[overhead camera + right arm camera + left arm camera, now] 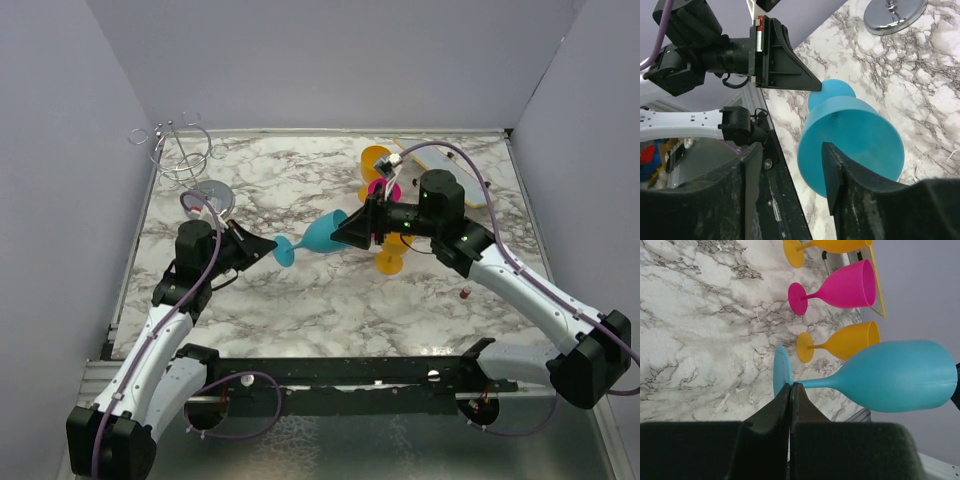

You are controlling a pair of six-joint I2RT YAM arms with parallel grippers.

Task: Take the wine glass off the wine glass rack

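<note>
The blue wine glass (318,235) hangs level above the table's middle, foot to the left, mouth to the right. My left gripper (272,245) is shut on the edge of its foot, which shows in the left wrist view (791,386) with the bowl (900,375) to the right. My right gripper (790,150) is open at the glass's mouth (855,135), one finger in front of the opening and one outside the rim. The wire wine glass rack (180,150) stands at the far left with no glass on it; its shiny disc base (212,195) also shows in the right wrist view (895,15).
Two orange glasses (376,160) (390,262) and a pink glass (383,188) stand behind my right gripper. A flat yellow-edged tray (450,170) lies at the far right. A small red item (465,293) lies near the right arm. Walls enclose the table.
</note>
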